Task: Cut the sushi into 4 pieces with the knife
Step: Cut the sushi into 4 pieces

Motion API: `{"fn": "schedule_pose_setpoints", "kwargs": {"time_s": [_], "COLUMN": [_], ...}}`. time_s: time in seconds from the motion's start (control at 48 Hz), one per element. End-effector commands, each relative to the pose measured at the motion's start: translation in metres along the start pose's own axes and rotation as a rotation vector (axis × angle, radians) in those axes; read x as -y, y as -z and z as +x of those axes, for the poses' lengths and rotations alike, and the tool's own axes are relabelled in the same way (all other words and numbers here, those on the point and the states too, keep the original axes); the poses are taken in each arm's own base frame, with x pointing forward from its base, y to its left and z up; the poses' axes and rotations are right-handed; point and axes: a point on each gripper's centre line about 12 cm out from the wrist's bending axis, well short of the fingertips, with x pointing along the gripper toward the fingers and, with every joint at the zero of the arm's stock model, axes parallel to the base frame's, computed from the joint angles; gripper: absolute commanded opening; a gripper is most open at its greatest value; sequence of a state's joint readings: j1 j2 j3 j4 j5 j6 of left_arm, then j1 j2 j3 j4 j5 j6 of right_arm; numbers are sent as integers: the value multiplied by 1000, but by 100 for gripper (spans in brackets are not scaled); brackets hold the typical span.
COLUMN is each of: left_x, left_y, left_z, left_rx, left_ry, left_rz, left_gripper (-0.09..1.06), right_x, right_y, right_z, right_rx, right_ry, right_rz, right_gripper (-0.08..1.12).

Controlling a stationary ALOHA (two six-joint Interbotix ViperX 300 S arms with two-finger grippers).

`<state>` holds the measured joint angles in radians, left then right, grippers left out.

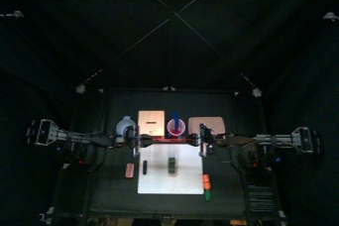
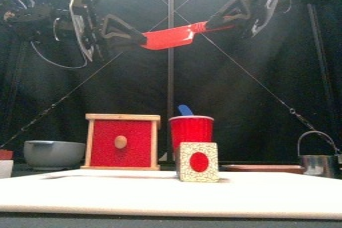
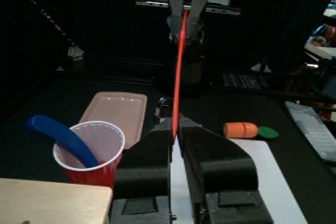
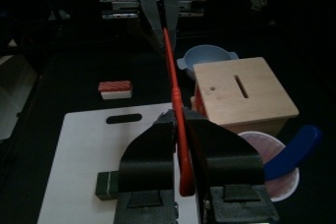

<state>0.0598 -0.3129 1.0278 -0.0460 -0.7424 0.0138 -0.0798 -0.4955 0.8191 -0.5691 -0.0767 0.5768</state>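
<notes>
Grips red knife (image 2: 170, 38) from both ends, left gripper (image 2: 131, 40) and right gripper (image 2: 214, 24) each clenched on it, high over the table. Hangs well above sushi roll (image 2: 198, 161), which lies on white cutting board (image 1: 157, 175) in front of red cup (image 2: 191, 132), near wooden box (image 2: 123, 140); blue-grey bowl (image 2: 54, 153) further left.

Along the back of the worktop (image 1: 113, 198) I see a blue-grey bowl (image 2: 54, 153) at the left. Next come a pale wooden box (image 2: 123, 142) with a red drawer front, a red cup (image 2: 191, 132) holding a blue toy knife (image 2: 185, 111), and a flat pink tray (image 3: 118, 110). A metal cutter (image 2: 317, 162) stands far right. A red-and-white striped toy (image 4: 116, 88) lies left of the white board (image 4: 85, 149), and an orange toy with a green end (image 3: 239, 129) lies just right of it.
</notes>
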Motion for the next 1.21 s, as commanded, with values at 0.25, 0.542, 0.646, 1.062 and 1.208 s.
{"fn": "schedule_pose_setpoints", "kwargs": {"time_s": [0.25,0.542,0.646,1.062,1.208], "left_x": [3,21,33,51,52], "left_y": [25,75,92,113,114], "left_z": [7,21,27,33,36], "left_rx": [-29,-174,-217,-273,-271], "left_ry": [46,73,79,95,96], "left_rz": [59,23,1,-18,-19], "left_gripper": [8,7,7,7,7], "right_x": [-3,-22,-28,-38,-38], "right_y": [35,69,73,116,120], "right_z": [31,34,33,44,44], "right_rx": [-122,-219,-232,-372,-383], "right_ry": [-17,-60,-76,-80,-78], "right_rz": [28,59,60,113,115], "right_gripper": [2,2,2,2,2]}}
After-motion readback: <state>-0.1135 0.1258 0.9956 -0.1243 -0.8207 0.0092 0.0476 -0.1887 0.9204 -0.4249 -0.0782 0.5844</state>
